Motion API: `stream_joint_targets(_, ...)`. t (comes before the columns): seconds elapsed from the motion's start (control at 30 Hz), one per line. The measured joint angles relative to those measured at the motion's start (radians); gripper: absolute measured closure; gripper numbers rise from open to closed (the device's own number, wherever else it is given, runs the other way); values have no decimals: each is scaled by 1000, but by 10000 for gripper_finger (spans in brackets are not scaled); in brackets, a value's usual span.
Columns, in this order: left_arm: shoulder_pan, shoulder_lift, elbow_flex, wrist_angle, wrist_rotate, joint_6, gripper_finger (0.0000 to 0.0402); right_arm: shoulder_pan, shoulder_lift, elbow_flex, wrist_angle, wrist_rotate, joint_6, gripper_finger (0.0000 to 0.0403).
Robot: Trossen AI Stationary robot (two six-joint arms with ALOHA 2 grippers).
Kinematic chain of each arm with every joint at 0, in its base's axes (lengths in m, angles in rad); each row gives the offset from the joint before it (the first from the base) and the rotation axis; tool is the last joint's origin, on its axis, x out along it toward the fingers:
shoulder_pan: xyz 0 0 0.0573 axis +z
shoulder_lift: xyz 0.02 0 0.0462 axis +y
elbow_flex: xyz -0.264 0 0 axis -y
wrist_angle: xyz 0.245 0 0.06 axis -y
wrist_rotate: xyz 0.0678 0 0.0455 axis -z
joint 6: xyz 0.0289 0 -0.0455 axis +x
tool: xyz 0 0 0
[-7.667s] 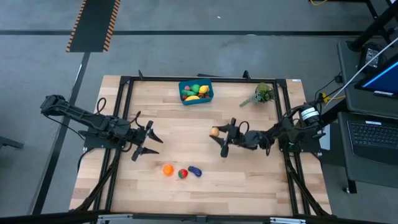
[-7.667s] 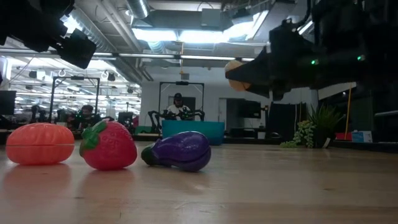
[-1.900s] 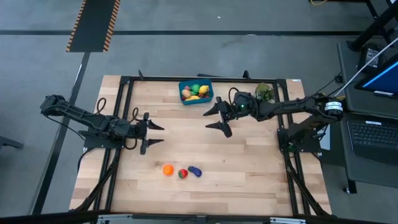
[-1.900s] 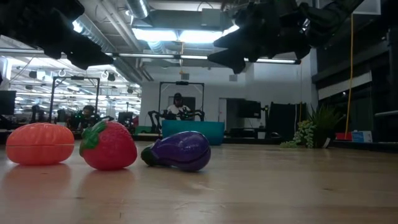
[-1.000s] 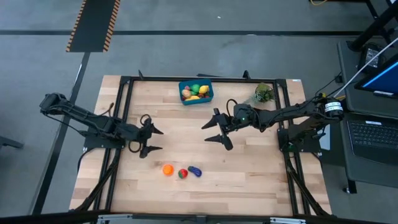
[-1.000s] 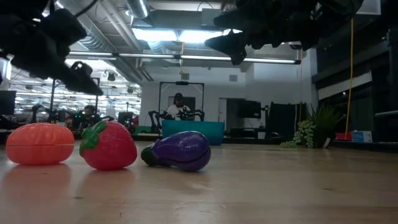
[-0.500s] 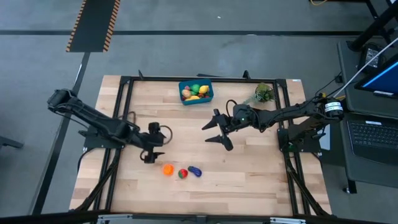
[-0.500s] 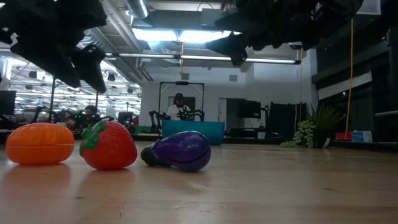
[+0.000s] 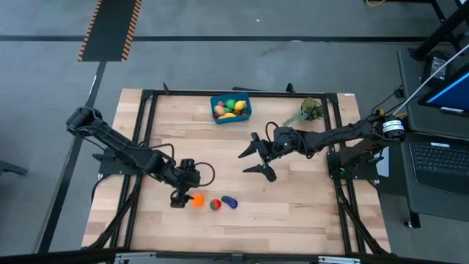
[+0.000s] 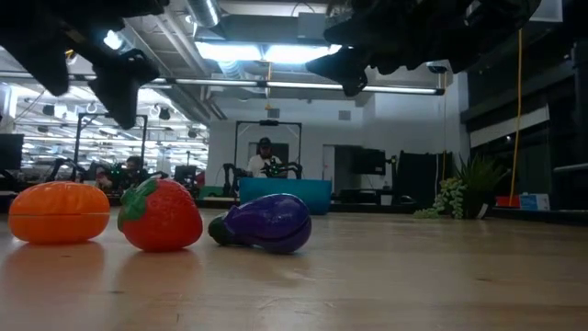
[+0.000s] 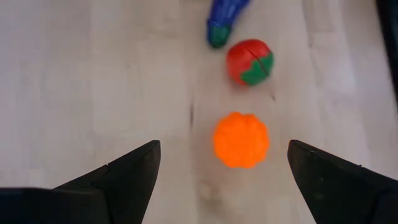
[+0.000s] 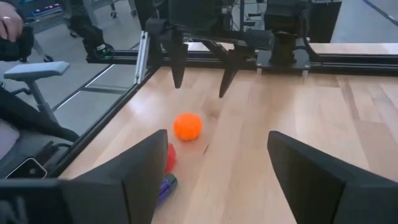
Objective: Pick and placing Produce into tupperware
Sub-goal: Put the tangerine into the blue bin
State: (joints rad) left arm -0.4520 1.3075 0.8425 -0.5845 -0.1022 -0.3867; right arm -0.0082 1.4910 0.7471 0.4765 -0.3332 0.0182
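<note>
Three produce pieces lie in a row on the wooden table near its front: an orange, a red strawberry and a purple eggplant. My left gripper hangs open, pointing steeply down, above and just left of the orange, clear of it. My right gripper stands open over the table's middle with nothing between its fingers. The blue tupperware sits at the far edge with several produce pieces inside.
A leafy green sprig lies at the far right of the table. A black frame runs along the table's edges. Bare wood lies between the produce row and the tupperware. A person sits in the room beyond.
My left gripper has gone toward the table's right and near edges, over to the orange, and has tipped from nearly level to steeply downward, staying open. The produce in the row has not moved, but the tan round piece my right gripper held is now in the tupperware.
</note>
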Motion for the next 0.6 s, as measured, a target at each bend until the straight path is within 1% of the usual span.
stream_joint_targets(0.1, -12, 0, 0, 1, 20, 1, 60, 9, 0, 0, 0, 0, 0, 124)
stream_joint_targets(0.4, -11, 0, 0, 7, 20, 2, 60, 11, 0, 0, 1, 0, -1, 124)
stream_joint_targets(0.5, -11, 0, 0, 14, 8, -8, 60, 11, 0, 0, 0, 0, -1, 124)
stream_joint_targets(0.6, -14, 1, 0, 25, -20, -60, 60, 11, 0, 0, 0, 0, -1, 124)
